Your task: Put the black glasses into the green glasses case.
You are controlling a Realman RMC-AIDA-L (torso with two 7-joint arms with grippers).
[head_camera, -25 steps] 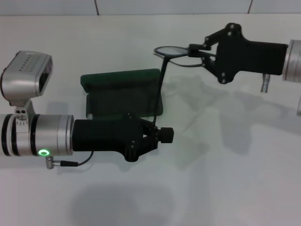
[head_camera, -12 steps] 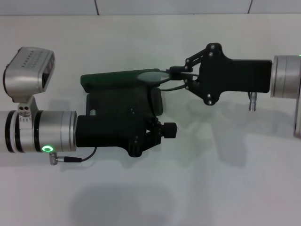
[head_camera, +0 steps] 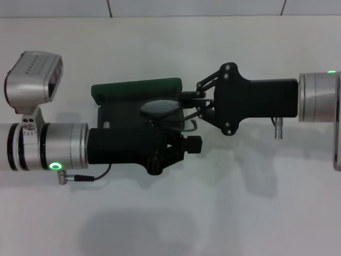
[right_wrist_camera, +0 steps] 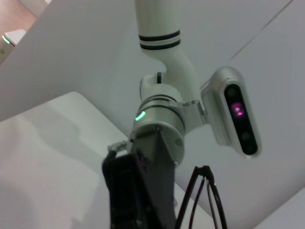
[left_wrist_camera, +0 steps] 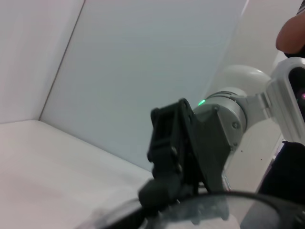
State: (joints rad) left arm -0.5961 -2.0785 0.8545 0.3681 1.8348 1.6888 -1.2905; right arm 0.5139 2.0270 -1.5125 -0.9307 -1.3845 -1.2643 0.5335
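The right pincer (head_camera: 193,105) is gripping the black glasses (head_camera: 160,108) by the frame end, its fingers pinched narrow on them, and is holding them out ahead of its tips, right over the open green glasses case (head_camera: 136,90). One lens is hanging above the lined tray, just in front of the raised lid, while a temple arm is dangling below the fingertips near the tray's nearer edge. The left pincer (head_camera: 186,146) is reaching across the front of the case, apparently holding the other end of the glasses well above the worktop (head_camera: 240,213); its fingers are looking closed together, though the part they are pressing on is hidden. To do this step well, I judge the right pincer should be lowering slowly and keeping the frame level along the tray's length, so that the loose temple arm folds inside rather than catching on the rim. Releasing should wait until the lenses are resting on the lining, and the left pincer should be following the descent.
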